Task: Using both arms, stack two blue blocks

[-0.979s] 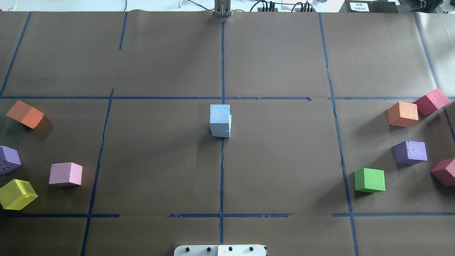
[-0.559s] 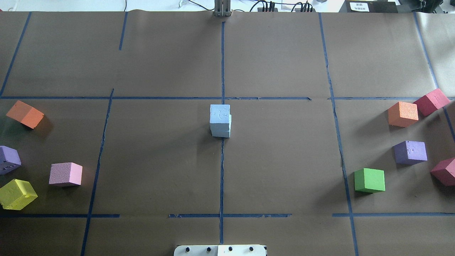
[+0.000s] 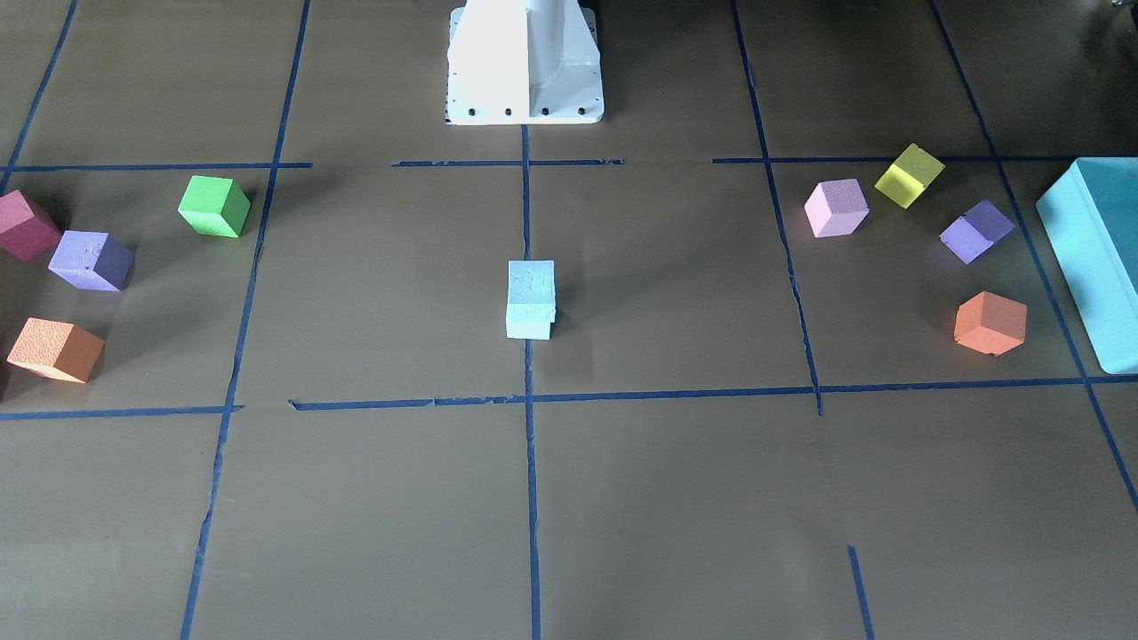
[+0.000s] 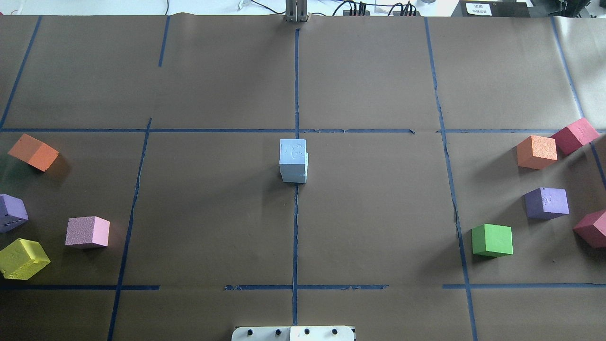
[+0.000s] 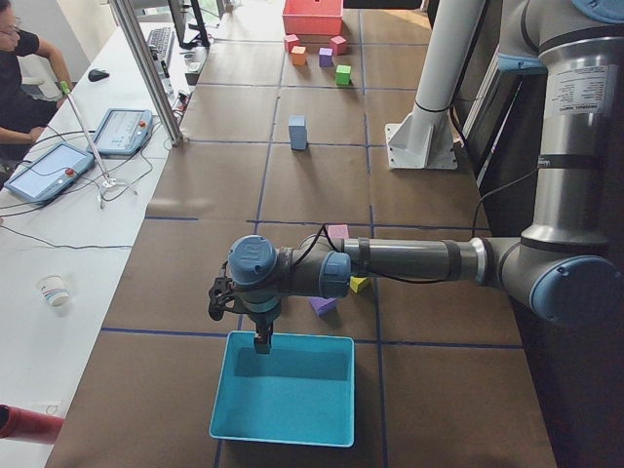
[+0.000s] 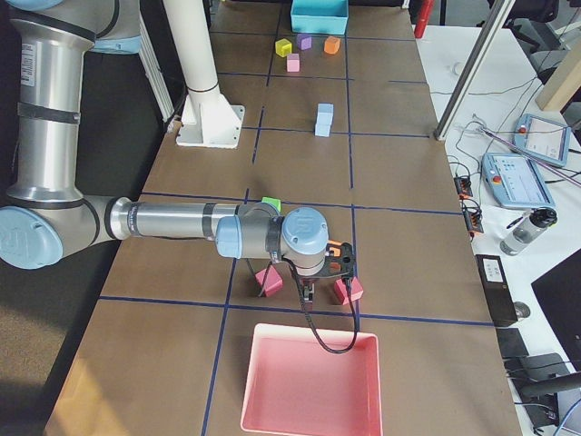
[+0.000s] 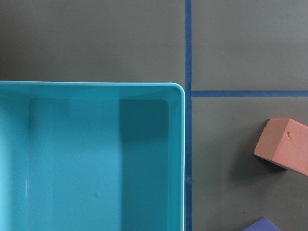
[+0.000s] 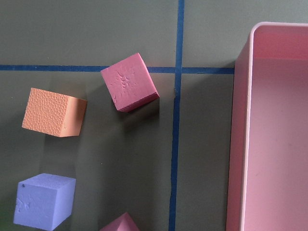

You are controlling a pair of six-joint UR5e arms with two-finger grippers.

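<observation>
The two pale blue blocks stand stacked at the table's centre, on the middle tape line. The upper block (image 4: 292, 151) sits on the lower block (image 4: 294, 176), slightly offset; the stack also shows in the front view (image 3: 531, 298). No gripper is near it. My left gripper (image 5: 261, 336) hangs over the near rim of the teal box at the table's left end. My right gripper (image 6: 309, 295) hangs by the red cubes next to the pink tray at the right end. Both show only in the side views, so I cannot tell whether they are open or shut.
The teal box (image 5: 283, 429) and the pink tray (image 6: 309, 418) stand at the table's ends. Orange (image 4: 33, 151), purple (image 4: 12, 212), pink (image 4: 87, 232) and yellow (image 4: 22, 258) cubes lie left. Orange (image 4: 536, 151), red (image 4: 574, 135), purple (image 4: 547, 202) and green (image 4: 492, 240) cubes lie right.
</observation>
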